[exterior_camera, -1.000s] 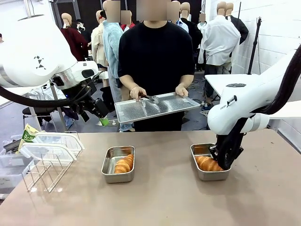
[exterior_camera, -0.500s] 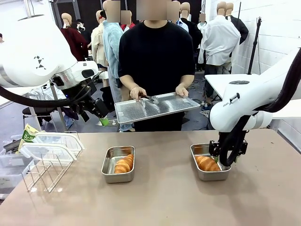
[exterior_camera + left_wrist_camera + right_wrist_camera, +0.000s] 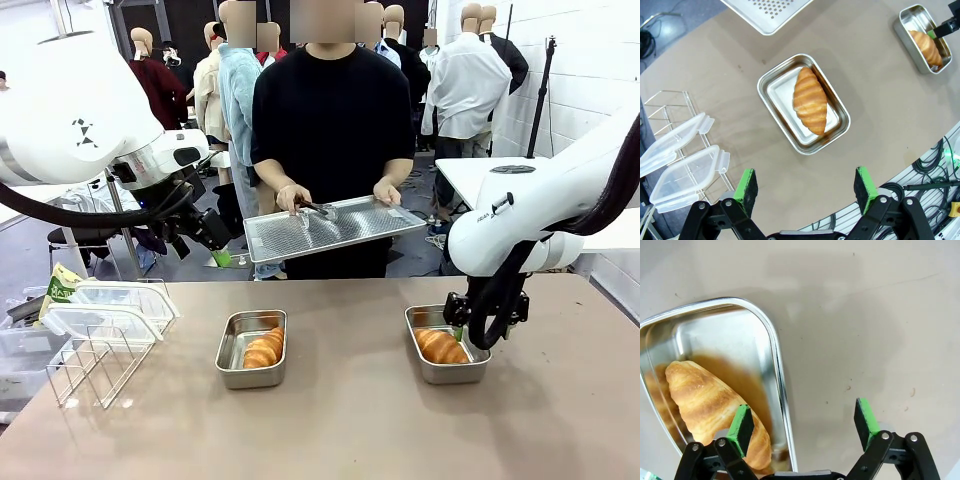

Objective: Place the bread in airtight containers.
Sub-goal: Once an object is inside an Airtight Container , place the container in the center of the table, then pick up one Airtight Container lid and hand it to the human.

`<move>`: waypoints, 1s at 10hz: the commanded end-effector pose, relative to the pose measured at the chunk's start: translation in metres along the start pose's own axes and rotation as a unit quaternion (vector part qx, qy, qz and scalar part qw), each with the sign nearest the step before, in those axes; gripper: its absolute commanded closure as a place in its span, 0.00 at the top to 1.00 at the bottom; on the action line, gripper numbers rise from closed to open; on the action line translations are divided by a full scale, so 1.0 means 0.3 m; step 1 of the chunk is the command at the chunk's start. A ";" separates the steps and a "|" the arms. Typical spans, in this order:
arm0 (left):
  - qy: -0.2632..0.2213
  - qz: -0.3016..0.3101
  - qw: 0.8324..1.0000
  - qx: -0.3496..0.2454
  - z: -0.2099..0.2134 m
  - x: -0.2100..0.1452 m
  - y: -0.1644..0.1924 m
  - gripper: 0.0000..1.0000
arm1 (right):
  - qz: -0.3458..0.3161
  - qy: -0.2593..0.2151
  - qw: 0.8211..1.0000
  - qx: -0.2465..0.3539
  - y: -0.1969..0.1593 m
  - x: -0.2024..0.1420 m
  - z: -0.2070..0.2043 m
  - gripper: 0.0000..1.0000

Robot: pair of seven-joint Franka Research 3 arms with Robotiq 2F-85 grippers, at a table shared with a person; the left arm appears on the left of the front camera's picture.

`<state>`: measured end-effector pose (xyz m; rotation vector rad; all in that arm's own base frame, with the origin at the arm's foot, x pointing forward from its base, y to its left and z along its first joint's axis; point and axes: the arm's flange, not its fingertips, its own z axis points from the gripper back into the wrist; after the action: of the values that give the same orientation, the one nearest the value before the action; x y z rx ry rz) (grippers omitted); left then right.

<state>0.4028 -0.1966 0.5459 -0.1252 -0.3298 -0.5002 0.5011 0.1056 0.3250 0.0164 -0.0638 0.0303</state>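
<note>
Two steel containers sit on the table, each holding one golden croissant. The left container [image 3: 229, 368] [image 3: 771, 80] holds a croissant [image 3: 264, 349] [image 3: 810, 100]. The right container [image 3: 420, 318] [image 3: 775, 360] holds the other croissant [image 3: 440, 347] [image 3: 705, 395]. My right gripper [image 3: 481, 333] [image 3: 805, 422] hangs open just above that tub's right rim, one pad over the croissant, the other over bare table. My left gripper [image 3: 212, 233] [image 3: 807, 185] is open and empty, raised high over the left container. The right container [image 3: 910, 20] and its croissant [image 3: 926, 44] also appear in the left wrist view.
Two translucent lids [image 3: 110, 305] [image 3: 680, 172] lean on a wire rack [image 3: 90, 365] [image 3: 662, 100] at the table's left. A person across the table holds a perforated steel tray [image 3: 330, 228] [image 3: 767, 10] and tongs [image 3: 315, 208].
My right gripper has risen out of the right container and shifted slightly right, leaving the croissant lying inside. The left arm and the person have stayed still.
</note>
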 end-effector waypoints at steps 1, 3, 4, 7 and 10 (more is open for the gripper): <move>0.000 -0.002 1.000 0.004 0.005 -0.002 0.003 1.00 | 0.002 0.003 1.000 -0.015 -0.006 -0.006 -0.008 1.00; 0.000 -0.002 1.000 0.004 0.005 -0.002 0.003 1.00 | 0.000 0.001 1.000 0.000 -0.001 0.000 0.000 1.00; 0.000 -0.002 1.000 0.004 0.005 -0.002 0.003 1.00 | 0.000 0.001 1.000 0.000 -0.001 0.000 0.000 1.00; 0.000 -0.002 1.000 0.004 0.005 -0.002 0.003 1.00 | 0.000 0.001 1.000 0.000 -0.001 0.000 0.000 1.00; 0.000 -0.002 1.000 0.004 0.005 -0.002 0.003 1.00 | 0.000 0.001 1.000 0.000 -0.001 0.000 0.000 1.00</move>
<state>0.4028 -0.1966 0.5459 -0.1252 -0.3298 -0.5002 0.5008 0.1056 0.3256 0.0120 -0.0458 0.0355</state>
